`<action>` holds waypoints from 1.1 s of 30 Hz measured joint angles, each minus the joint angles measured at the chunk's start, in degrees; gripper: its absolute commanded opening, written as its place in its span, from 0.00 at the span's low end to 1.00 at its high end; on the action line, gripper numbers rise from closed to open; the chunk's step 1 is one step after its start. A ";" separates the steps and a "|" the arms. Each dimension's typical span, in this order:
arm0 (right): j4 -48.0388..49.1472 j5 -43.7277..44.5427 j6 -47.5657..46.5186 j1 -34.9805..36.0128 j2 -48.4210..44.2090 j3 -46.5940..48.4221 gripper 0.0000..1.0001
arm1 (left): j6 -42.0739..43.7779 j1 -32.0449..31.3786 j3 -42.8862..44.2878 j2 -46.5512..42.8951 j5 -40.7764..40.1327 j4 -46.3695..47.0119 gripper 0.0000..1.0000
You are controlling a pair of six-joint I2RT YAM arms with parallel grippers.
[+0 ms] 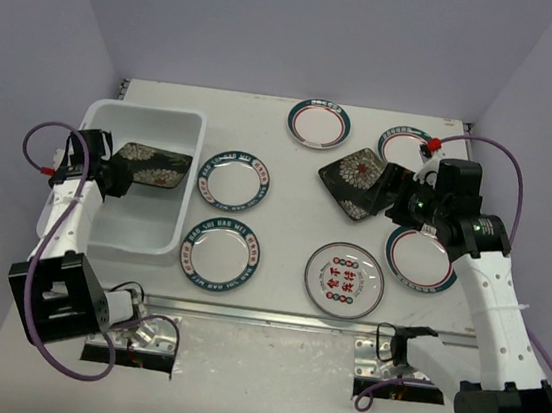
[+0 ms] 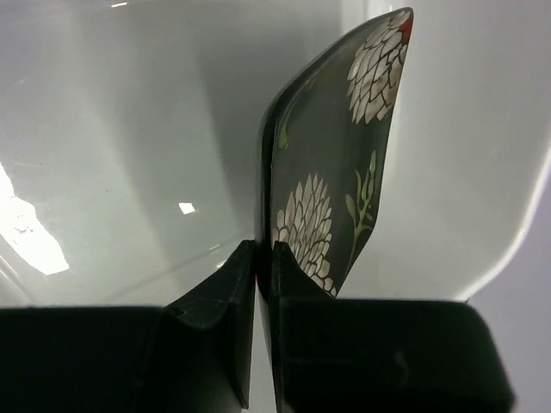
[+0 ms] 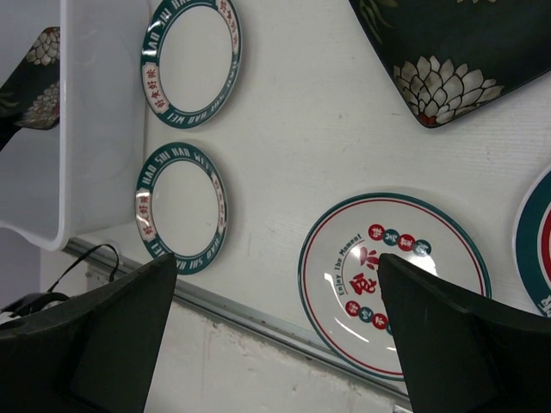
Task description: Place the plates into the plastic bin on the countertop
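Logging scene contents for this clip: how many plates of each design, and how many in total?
Black floral square plates: 2
Teal-lettered round plates: 2
Red-ringed round plates: 3
Red-character round plate: 1
Total: 8

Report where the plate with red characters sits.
In the top view, the red-character plate lies on the countertop by the near rail, right of centre, right of the near teal-rimmed plate and in front of the ungripped black flowered plate.

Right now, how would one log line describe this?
left jaws: shut on black flowered plate over plastic bin | right jaws: open, near second black plate on countertop
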 measured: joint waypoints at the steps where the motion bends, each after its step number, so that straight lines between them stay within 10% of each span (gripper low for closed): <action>1: 0.04 -0.08 0.03 0.04 0.17 0.00 0.99 | 0.01 0.00 -0.02 1.15 0.01 0.55 0.00; 4: 0.08 -0.67 0.31 0.21 0.72 0.05 0.99 | 0.19 0.00 0.00 4.34 -0.13 2.91 0.04; 8: 0.13 -1.34 0.80 0.42 1.19 0.11 0.99 | 0.43 0.00 1.55 10.06 0.07 5.84 0.36; 18: 1.23 -1.37 1.03 0.42 1.61 0.09 0.99 | 1.75 0.02 7.89 18.06 0.08 9.17 0.61; 21: 1.54 -1.36 1.03 0.42 1.94 -0.05 0.99 | 1.99 0.02 8.60 19.29 0.44 8.41 1.00; 33: 0.85 -0.52 0.92 0.42 6.42 -0.55 0.99 | 3.23 0.02 13.70 16.61 5.43 4.25 1.00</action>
